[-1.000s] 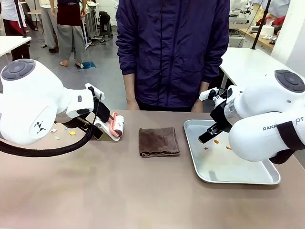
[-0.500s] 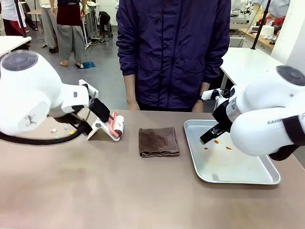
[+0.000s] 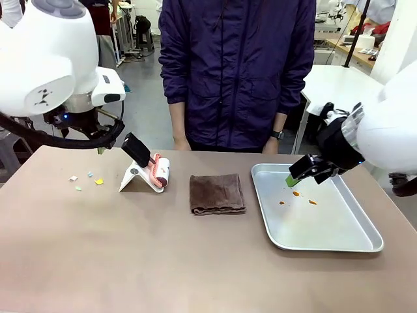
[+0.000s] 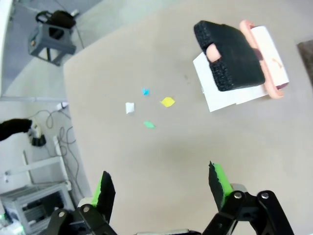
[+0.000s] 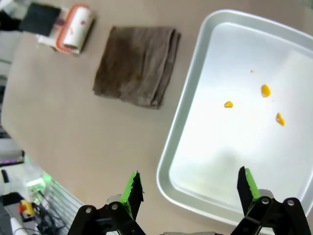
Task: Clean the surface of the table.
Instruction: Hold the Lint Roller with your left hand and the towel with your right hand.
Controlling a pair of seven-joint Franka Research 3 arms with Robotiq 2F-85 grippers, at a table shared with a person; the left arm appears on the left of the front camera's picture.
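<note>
Brownish-tan and matte, the table (image 3: 163, 261) spans the whole near field of the front view, and a person (image 3: 238, 72) in a dark jacket is seen standing at its far edge, at 12 o'clock. A folded brown cloth (image 3: 217, 193) lies near the middle. At its 9 o'clock a lint roller (image 3: 158, 172) is propped on a white stand, with its black handle angled up and away. In the left wrist view that handle (image 4: 230, 56) hides part of the stand. A few paper scraps (image 3: 99, 181) are scattered farther toward 9 o'clock, apart from the stand.

At the cloth's 3 o'clock a silver tray (image 3: 332, 225) rests on the table. Three small orange bits (image 3: 295, 193) lie in it, possibly crumbs; what they are cannot be told.

The left gripper (image 4: 160, 174) is held above bare tabletop with its jaws spread wide and nothing between them. The scraps lie at its 12 o'clock in its wrist view. The right gripper (image 5: 189, 175) hangs over the tray's near rim, likewise spread wide and empty. Much of the upper left of the front view is blocked by the left arm's white housing.
</note>
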